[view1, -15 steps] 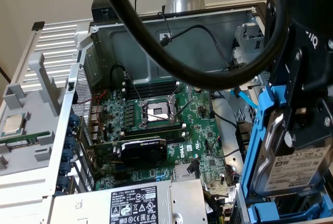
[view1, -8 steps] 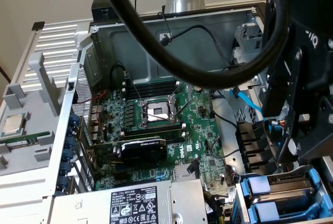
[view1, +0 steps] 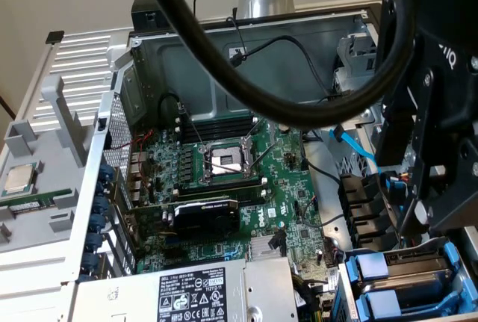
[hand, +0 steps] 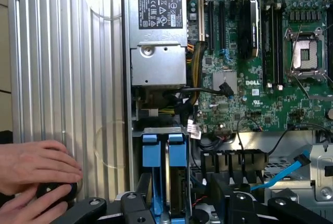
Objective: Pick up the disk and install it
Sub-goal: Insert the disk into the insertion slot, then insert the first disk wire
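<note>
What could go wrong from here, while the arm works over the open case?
1. A person's hands lie beside the case, close to the gripper; a move of the arm might strike them.
2. The thick black cable hangs over the board and its empty socket; it might drag across them.
3. The blue cable lies loose near the gripper and might get snagged.
</note>
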Available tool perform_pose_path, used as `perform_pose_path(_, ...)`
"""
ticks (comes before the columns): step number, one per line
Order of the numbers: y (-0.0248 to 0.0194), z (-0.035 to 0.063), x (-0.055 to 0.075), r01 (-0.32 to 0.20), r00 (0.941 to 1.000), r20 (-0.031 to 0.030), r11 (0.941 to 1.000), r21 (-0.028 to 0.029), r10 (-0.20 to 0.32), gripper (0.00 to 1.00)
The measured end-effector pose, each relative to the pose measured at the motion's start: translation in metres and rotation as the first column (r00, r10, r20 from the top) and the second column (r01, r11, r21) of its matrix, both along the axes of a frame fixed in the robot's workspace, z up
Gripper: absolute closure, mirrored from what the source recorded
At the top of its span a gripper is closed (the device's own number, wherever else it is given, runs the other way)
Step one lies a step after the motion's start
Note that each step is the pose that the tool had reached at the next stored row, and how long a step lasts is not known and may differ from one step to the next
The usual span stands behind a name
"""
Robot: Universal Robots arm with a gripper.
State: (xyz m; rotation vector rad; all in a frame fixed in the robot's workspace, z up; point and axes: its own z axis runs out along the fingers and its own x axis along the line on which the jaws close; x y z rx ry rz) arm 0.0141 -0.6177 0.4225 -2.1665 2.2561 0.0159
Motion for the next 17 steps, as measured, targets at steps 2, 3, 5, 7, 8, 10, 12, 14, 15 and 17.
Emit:
perform_pose_path(2,0.0001,0.0015,0.0002,0.0,1.0,0.0,1.0,-0.0004,0.0,0.43)
perform_pose_path(3,0.0002,0.0019,0.0002,0.0,1.0,0.0001,1.0,-0.0004,0.0,0.43)
perform_pose_path(5,0.0002,0.0021,0.0003,0.0,1.0,-0.0002,1.0,-0.0007,0.0,0.43)
perform_pose_path(7,0.0002,0.0021,0.0003,0.0,1.0,-0.0002,1.0,-0.0008,0.0,0.43)
perform_pose_path(8,0.0002,0.0021,0.0003,0.0,1.0,-0.0002,1.0,-0.0008,0.0,0.43)
perform_pose_path(10,0.0002,0.0021,0.0003,0.0,1.0,-0.0002,1.0,-0.0007,0.0,0.43)
perform_pose_path(12,0.0002,0.0021,0.0003,0.0,1.0,-0.0001,1.0,-0.0008,0.0,0.43)
perform_pose_path(14,0.0002,0.0021,0.0003,0.0,1.0,-0.0002,1.0,-0.0008,0.0,0.43)
perform_pose_path(15,0.0003,0.0021,0.0003,0.0,1.0,-0.0001,1.0,-0.0008,0.0,0.43)
perform_pose_path(17,0.0016,0.0022,0.0005,0.0,1.0,0.001,1.0,-0.001,0.0,0.43)
